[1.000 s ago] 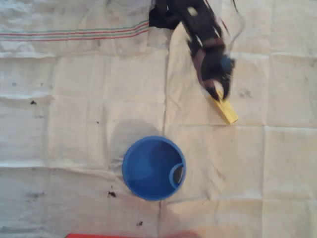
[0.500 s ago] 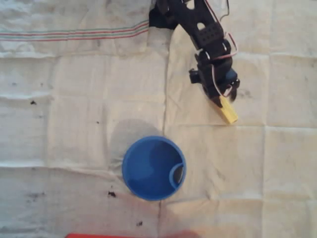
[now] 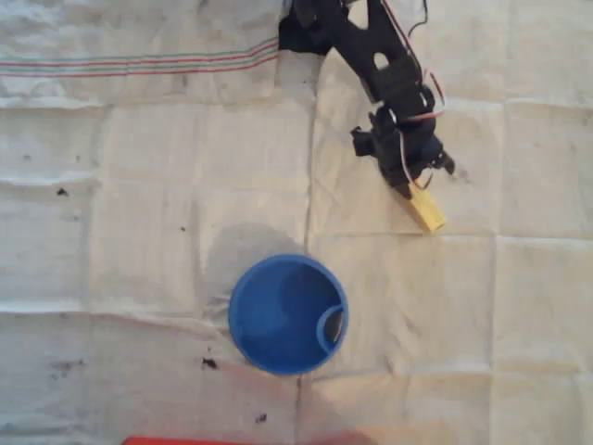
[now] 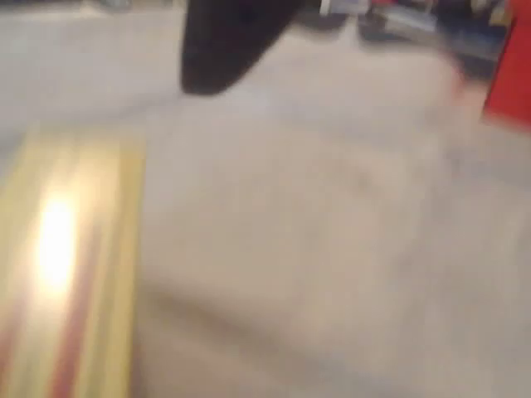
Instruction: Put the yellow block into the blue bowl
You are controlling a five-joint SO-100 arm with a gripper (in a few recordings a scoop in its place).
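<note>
Creased whitish cloth (image 3: 139, 232) w/ dark specks covered the table; red-green stripes at 10 o'clock. Black arm (image 3: 371, 56) reached from 12 toward 4, gripper (image 3: 414, 184) over yellow block's (image 3: 427, 212) upper end; grip state unclear. Block's long axis ran 11–5, lying 1 o'clock of blue bowl (image 3: 239, 315), well apart.

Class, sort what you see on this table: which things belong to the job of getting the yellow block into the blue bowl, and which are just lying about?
Belongs to the job:
slim pale yellow block
round blue plastic bowl
black end effector, at the block's upper end

Just lying about:
creased white cloth with red stripes
red object at the bottom edge
</note>
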